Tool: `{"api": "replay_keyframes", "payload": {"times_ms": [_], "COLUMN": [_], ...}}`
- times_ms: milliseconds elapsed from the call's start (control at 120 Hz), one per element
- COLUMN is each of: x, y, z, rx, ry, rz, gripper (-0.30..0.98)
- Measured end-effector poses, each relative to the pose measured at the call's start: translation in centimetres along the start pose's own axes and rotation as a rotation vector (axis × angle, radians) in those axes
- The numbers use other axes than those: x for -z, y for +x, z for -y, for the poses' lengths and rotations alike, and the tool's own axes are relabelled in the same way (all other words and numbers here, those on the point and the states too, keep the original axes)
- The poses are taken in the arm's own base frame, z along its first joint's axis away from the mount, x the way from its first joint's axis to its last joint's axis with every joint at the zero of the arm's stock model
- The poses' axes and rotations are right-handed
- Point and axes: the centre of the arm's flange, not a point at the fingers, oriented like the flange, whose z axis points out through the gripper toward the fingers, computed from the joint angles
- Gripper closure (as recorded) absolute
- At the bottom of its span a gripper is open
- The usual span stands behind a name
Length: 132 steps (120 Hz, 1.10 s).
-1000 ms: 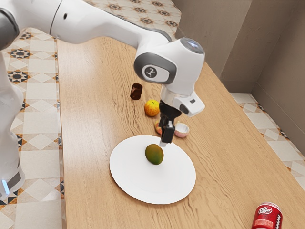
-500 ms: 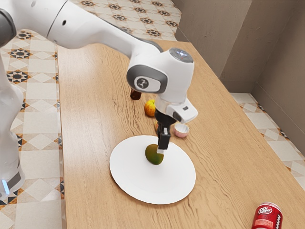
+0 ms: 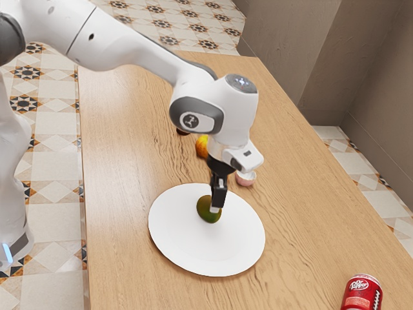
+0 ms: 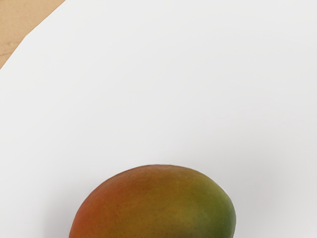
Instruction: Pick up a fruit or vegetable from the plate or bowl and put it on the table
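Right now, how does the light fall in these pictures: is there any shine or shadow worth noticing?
In the exterior view, a pale sheen lies on the wooden table toward the exterior view's left, and a thin dark shadow edges the near rim of the plate; in the wrist view, soft grey shading spreads over the plate on both sides of the mango.

A light wood-grained table carries a round white plate in its near part, with a red Dr Pepper can near, toward the exterior view's right. Beyond the plate are a small pinkish round thing, a partly hidden yellow-orange fruit farther off toward the exterior view's left, and a mostly hidden dark object farther still.
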Motion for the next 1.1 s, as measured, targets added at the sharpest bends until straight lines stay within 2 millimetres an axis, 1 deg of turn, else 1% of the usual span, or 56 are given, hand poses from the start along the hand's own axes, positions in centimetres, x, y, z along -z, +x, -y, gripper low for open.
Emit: {"api": "replay_keyframes", "payload": {"times_ms": [92, 383, 633, 717, 742, 833, 883, 983, 1100], "x": [-1.0, -1.9, -4.4, -4.9, -5.1, -5.3, -5.3, -5.1, -4.7], "y": [-0.3, -0.4, 0.2, 0.3, 0.3, 0.4, 0.4, 0.4, 0.4], "z": [0.1, 0.9, 0.9, 1.0, 1.0, 1.0, 1.1, 1.3, 1.1], "rx": [0.002, 0.017, 0.022, 0.027, 0.028, 0.031, 0.033, 0.038, 0.041], "ry": [-0.003, -0.009, -0.019, -0.024, -0.026, -0.027, -0.025, -0.022, -0.022], "rz": [0.009, 0.012, 0.041, 0.045, 0.046, 0.046, 0.045, 0.040, 0.035], "gripper": [0.00, 0.00, 0.00, 0.00, 0.02, 0.15, 0.19, 0.23, 0.24]}}
